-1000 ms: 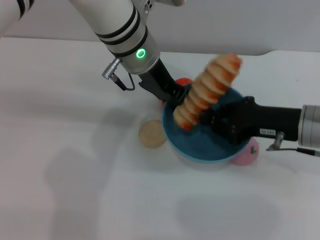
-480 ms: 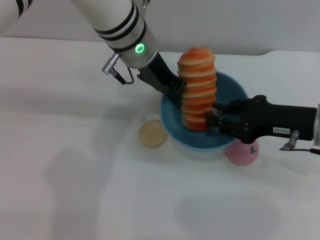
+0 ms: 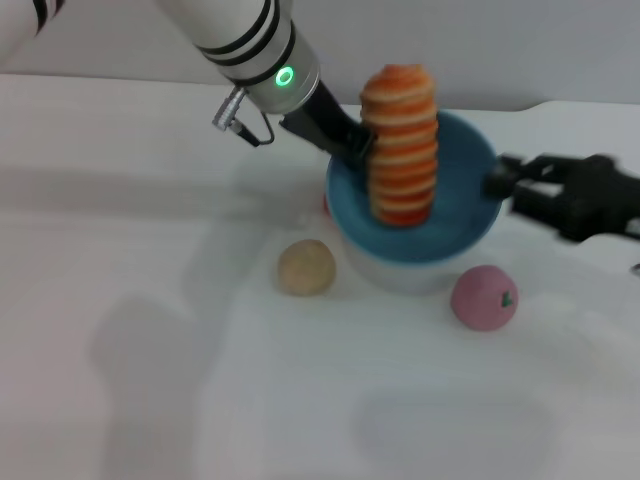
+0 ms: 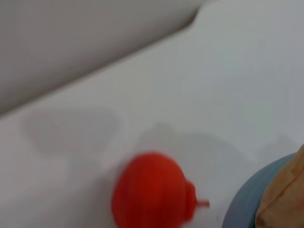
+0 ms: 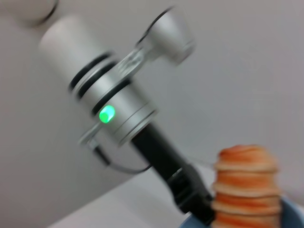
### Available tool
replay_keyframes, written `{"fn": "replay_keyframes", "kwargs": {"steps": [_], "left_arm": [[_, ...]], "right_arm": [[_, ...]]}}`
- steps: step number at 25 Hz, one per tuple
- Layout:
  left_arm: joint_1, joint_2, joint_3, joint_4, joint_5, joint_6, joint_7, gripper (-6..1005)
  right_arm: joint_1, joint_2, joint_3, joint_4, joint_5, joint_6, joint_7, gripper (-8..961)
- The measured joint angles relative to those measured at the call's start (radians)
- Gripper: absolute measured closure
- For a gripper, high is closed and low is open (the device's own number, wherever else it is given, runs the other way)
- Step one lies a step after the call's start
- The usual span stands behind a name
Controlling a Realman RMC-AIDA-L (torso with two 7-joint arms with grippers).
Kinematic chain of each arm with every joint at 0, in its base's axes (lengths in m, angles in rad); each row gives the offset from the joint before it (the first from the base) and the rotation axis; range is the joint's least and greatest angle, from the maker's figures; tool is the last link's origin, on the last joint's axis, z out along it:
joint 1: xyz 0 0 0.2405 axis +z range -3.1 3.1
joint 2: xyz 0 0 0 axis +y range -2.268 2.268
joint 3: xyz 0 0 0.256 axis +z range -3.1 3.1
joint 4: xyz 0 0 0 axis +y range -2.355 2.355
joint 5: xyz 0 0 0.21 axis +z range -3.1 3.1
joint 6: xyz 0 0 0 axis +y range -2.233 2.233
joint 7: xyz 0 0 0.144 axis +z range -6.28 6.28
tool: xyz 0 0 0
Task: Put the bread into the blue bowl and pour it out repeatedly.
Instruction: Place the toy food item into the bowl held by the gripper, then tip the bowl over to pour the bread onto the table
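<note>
The blue bowl [image 3: 455, 215] is held up in the air above my desk [image 3: 150, 350]. The bread [image 3: 400, 145] stands up straight inside it. My left gripper [image 3: 352, 150] pinches the bowl's rim. My right gripper [image 3: 500, 180] is open, just beside the bowl.

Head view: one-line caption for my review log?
Bread standing upright in the blue bowl, left gripper at its rim, right gripper just beside it.

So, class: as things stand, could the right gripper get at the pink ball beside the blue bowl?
Probably yes. The right gripper hangs at the blue bowl's right rim, and the pink ball lies uncovered on the table just in front, nothing between them.
</note>
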Motion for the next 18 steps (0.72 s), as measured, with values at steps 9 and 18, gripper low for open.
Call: {"fn": "replay_keyframes", "kwargs": {"steps": [9,18], "left_arm": [[0.014,-0.011,0.140,-0.012,-0.011,-0.281,0.002,987],[0.026,-0.014,0.326,-0.095,-0.064,-0.631,0.005,986]], "right_arm": [[-0.033,-0.016,0.381,0.231,0.045,0.011,0.077,599],[-0.066,-0.040,0.536,0.360,-0.064,0.102,0.235,580]]}}
